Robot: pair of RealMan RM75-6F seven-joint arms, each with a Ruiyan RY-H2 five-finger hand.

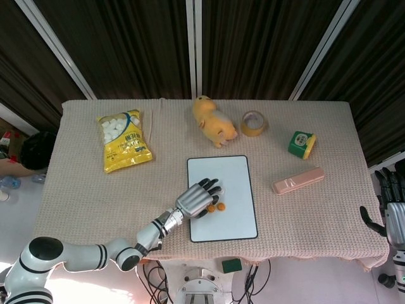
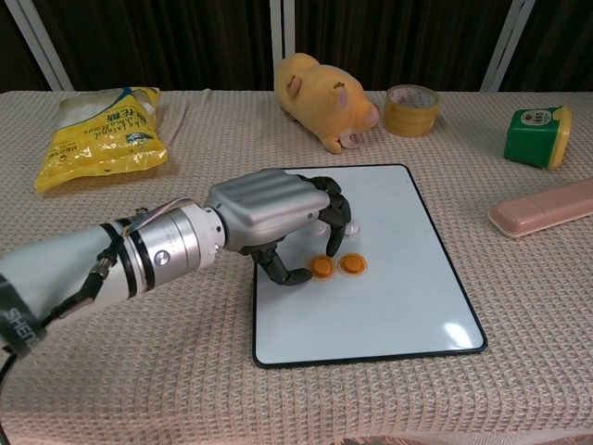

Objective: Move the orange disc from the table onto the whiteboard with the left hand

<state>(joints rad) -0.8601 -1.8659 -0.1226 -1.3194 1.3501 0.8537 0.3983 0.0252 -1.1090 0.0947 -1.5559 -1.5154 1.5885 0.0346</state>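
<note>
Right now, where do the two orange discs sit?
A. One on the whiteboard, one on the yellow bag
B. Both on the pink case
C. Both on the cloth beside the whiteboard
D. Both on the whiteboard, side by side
D. Both orange discs lie next to each other on the whiteboard, at the fingertips of the left robot hand.

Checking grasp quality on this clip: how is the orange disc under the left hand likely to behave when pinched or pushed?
The orange disc looks small, flat and rigid, so probably light and hard to pinch. On the glossy whiteboard it may slide rather than roll when the left hand nudges it, possibly bumping the second disc beside it.
</note>
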